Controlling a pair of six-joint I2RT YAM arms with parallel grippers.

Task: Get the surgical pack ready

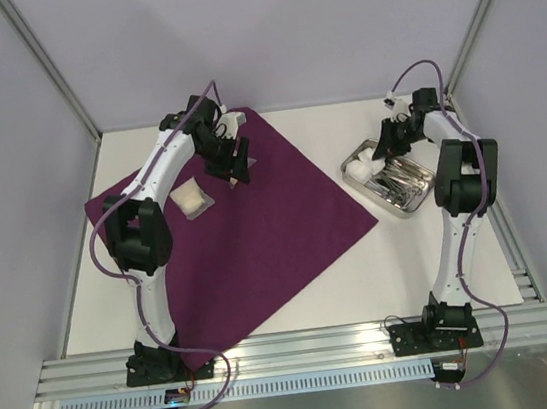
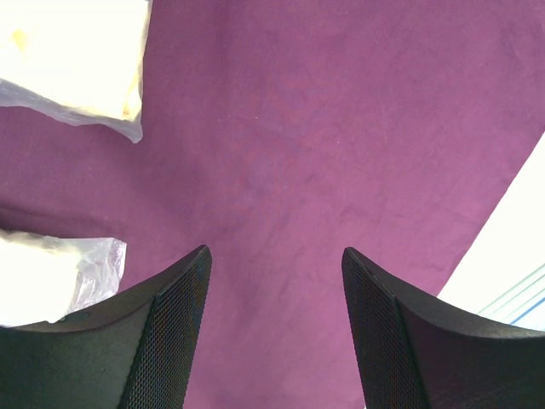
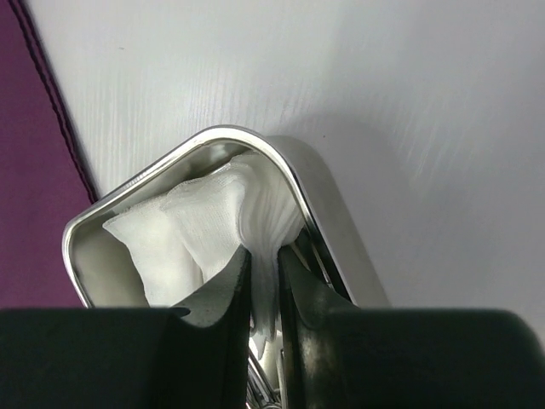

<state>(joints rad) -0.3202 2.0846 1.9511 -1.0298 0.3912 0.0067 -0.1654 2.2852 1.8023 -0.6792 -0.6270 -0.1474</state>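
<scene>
- Your right end effector (image 3: pixel 264 260) is clamped on a fold of white gauze (image 3: pixel 187 221), down in a corner of the steel tray (image 3: pixel 317 209) by the table's (image 1: pixel 413 267) right edge, far side.
- Lift straight up and slowly. I judge the stack could peel apart or snag on the rim.
- Your left end effector (image 2: pixel 274 256) hangs with its fingers apart and empty over the purple cloth (image 1: pixel 258 237), which lies toward the left edge.
- The count: one cloth, one tray, two packets (image 2: pixel 68 60) on the cloth. How many gauze layers and forceps (image 1: pixel 401 180) there are, I can't tell.

No readable text, labels or numbers; wrapped packet (image 2: pixel 72 60) print, if any, too blurred.
</scene>
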